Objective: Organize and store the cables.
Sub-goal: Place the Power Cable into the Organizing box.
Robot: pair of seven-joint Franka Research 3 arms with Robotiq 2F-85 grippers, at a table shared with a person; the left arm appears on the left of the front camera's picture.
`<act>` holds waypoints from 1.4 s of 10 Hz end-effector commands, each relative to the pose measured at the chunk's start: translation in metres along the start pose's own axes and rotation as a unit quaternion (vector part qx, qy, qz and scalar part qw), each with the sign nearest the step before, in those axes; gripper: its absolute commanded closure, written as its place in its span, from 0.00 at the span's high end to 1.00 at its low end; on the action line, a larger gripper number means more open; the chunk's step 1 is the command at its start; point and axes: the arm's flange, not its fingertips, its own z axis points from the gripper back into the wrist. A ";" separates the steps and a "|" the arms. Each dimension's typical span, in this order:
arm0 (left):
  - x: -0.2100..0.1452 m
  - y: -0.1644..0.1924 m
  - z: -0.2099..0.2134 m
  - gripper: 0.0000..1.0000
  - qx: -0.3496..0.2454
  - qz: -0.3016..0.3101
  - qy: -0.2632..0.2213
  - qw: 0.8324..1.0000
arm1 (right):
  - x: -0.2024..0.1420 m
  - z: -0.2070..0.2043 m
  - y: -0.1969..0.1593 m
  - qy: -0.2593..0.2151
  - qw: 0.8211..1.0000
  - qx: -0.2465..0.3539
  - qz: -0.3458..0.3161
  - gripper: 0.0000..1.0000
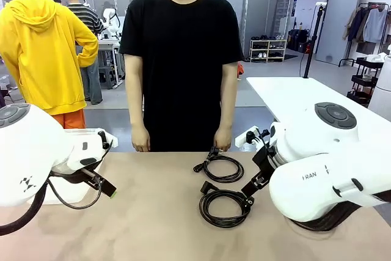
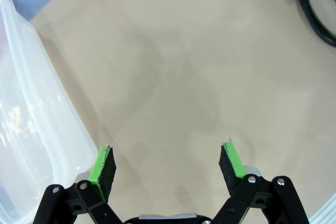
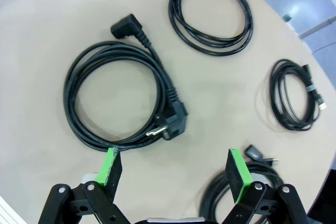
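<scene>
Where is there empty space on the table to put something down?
The biggest bare patch of table lies between the clear bin and the near coil and far coil. The robot's right side is crowded: there a small coil and a fourth coil lie close by, with narrow gaps.

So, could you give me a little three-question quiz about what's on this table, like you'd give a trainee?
1. True or false: the right claw is clamped on a cable.
2. What stands beside the left claw? A: a clear plastic bin. B: a red mug. C: a book.
3. How many cable coils does the right wrist view show?
Key: 1 false, its jaws stand open and hold nothing; 2 A; 3 four.
</scene>
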 end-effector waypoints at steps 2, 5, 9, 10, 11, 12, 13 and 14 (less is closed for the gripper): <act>0.013 0.008 0.058 1.00 -0.029 -0.030 0.001 0.999 | 0.022 0.059 -0.033 -0.008 0.999 -0.012 0.031 1.00; 0.010 0.032 0.143 1.00 -0.100 -0.109 0.012 0.989 | 0.026 0.130 -0.080 -0.033 0.997 0.035 0.060 1.00; -0.054 0.078 0.235 1.00 -0.099 -0.141 -0.078 0.982 | -0.023 0.221 -0.134 -0.081 0.993 0.054 0.067 1.00; -0.069 0.084 0.244 1.00 -0.089 -0.136 -0.091 0.982 | -0.043 0.236 -0.144 -0.100 0.992 0.059 0.050 1.00; -0.074 0.088 0.246 1.00 -0.085 -0.125 -0.099 0.984 | -0.056 0.241 -0.151 -0.111 0.991 0.059 0.038 1.00; -0.071 0.091 0.244 1.00 -0.084 -0.113 -0.109 0.984 | -0.062 0.242 -0.155 -0.116 0.991 0.056 0.023 1.00; -0.055 0.098 0.264 1.00 -0.083 -0.125 -0.096 0.984 | -0.063 0.238 -0.154 -0.114 0.991 0.058 0.030 1.00; -0.055 0.098 0.264 1.00 -0.083 -0.125 -0.096 0.984 | -0.055 0.250 -0.156 -0.108 0.993 0.049 0.027 1.00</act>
